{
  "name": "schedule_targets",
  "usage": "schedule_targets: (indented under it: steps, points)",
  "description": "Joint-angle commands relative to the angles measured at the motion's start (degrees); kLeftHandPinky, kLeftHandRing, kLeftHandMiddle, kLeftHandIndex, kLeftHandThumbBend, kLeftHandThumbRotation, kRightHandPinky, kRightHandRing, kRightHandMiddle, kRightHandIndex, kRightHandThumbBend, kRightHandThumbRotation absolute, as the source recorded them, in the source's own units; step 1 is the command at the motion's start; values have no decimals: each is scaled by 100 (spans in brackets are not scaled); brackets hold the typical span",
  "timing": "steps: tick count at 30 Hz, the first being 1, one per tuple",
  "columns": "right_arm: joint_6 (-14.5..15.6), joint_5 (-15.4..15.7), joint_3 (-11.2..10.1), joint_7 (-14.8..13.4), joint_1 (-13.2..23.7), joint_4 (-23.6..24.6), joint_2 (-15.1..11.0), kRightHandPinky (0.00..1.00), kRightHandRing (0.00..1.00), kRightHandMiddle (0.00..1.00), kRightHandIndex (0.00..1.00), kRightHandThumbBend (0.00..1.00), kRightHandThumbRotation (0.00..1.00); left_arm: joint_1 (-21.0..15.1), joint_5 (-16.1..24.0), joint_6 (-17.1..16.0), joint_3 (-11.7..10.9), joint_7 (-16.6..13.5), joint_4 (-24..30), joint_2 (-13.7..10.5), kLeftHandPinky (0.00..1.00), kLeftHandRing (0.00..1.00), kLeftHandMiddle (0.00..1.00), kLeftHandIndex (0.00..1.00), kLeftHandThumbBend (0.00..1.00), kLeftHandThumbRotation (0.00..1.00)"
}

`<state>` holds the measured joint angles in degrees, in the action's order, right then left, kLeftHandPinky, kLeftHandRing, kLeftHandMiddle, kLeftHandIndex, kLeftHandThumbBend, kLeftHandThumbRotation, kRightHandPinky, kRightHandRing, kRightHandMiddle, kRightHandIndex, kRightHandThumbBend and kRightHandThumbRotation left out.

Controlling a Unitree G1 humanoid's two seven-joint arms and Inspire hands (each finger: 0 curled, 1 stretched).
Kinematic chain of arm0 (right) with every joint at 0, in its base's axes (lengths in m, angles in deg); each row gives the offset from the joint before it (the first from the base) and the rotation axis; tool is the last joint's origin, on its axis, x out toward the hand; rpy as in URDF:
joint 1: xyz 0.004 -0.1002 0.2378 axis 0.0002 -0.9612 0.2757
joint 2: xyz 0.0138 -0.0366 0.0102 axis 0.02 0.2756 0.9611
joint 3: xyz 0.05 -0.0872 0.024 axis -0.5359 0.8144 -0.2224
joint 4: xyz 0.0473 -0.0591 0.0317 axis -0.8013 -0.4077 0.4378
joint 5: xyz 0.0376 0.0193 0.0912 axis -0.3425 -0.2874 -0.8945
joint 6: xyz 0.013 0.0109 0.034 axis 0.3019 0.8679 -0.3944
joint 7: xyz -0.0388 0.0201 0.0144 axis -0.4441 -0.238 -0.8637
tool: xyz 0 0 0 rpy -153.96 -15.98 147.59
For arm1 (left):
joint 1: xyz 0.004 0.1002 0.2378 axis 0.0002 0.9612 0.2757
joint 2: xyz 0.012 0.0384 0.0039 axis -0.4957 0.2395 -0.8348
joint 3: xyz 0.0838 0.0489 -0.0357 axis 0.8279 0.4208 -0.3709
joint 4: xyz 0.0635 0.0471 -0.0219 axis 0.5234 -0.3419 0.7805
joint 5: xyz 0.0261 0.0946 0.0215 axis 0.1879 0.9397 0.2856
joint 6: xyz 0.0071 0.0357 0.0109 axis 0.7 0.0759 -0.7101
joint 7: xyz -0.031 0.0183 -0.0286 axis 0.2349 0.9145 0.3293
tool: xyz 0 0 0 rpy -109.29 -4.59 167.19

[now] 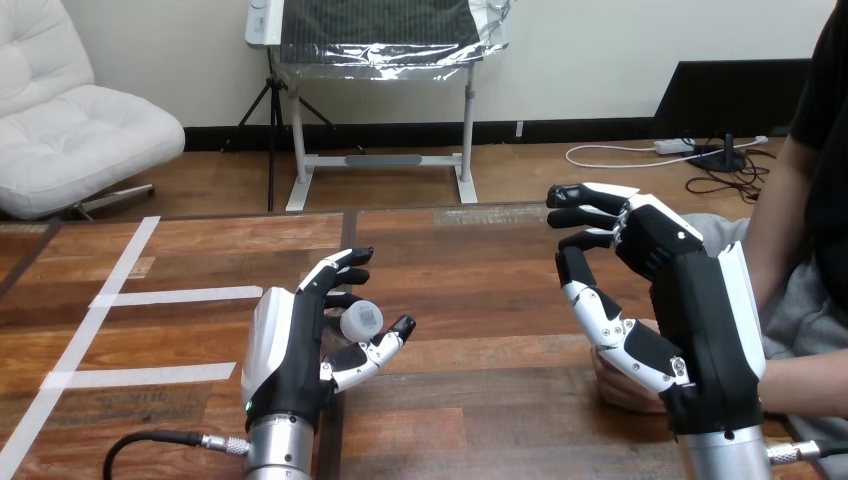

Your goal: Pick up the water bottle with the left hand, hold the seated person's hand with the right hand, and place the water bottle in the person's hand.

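The left robot hand point(290, 345) is seen low over the tabletop point(480, 290), its white back turned leftward. The water bottle point(361, 320) (only its pale cap can be made out) is found just right of that palm, close against it; whether it is gripped cannot be told. Further right, the right robot hand point(700, 300) is held released, fingers loosely bent, nothing clasped. The person's hand point(612, 388) is seen just beneath its thumb; contact cannot be judged.
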<state>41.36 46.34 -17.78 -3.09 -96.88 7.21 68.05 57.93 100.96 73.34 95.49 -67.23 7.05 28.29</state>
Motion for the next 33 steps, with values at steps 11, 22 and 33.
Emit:
schedule_targets:
  steps: [11,22,33]
  points:
    - [-59,-118,-30,-9,458,145,-37,57,68,73,66,32,14,69,19,18,-29,19,171,71,55,68,76,78,56,14]
    - [-51,-144,-33,-1,448,135,-42,58,68,73,66,33,16,117,-121,8,-125,81,275,119,56,68,76,78,56,11]
    - [-86,-23,-69,-64,447,103,-49,58,68,73,66,33,18,71,-297,-311,-299,-134,119,284,53,62,69,70,59,3]
